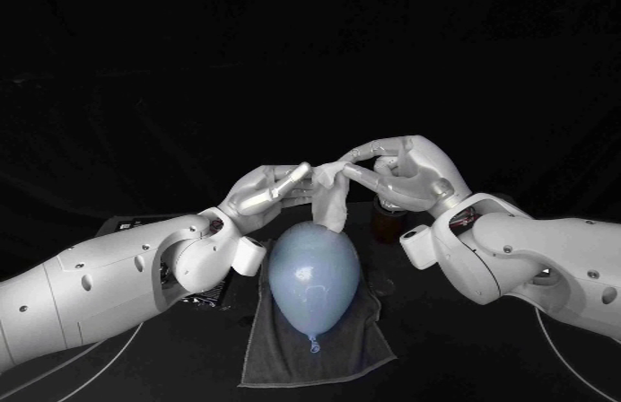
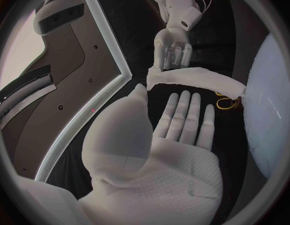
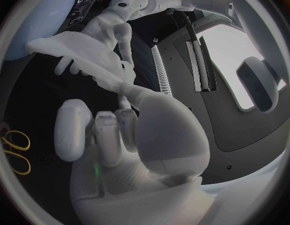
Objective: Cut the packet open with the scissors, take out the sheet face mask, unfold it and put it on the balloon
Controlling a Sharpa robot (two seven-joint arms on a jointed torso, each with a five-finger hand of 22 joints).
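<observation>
Right hand (image 1: 412,173) has its fingers curled in and pinches the upper end of the sheet face mask (image 1: 331,191), lifted above the table. Left hand (image 1: 268,196) meets the mask from the other side. In the left wrist view its fingers are stretched nearly flat with the thumb up by the mask's edge. It touches the mask, but I cannot tell whether it really grips it. The mask hangs between the two hands as a narrow, crumpled white strip. Its lower tip comes down to the top of the pale blue balloon (image 1: 315,276), touching it or just above it, can't tell which. The balloon lies directly below the hands on a dark grey towel (image 1: 349,353), knot end toward the robot. The scissors (image 2: 227,103) stand in the brown cup with their yellow handles showing beside the balloon, in neither hand. Progress, judged from this: cutting and pulling the mask out look done, since the mask is bare and the scissors are set down. The step in hand is the unfolding, and it is not finished, as the mask is bunched rather than spread flat. Left to do: open it out fully, then lay it over the balloon's upper side.
</observation>
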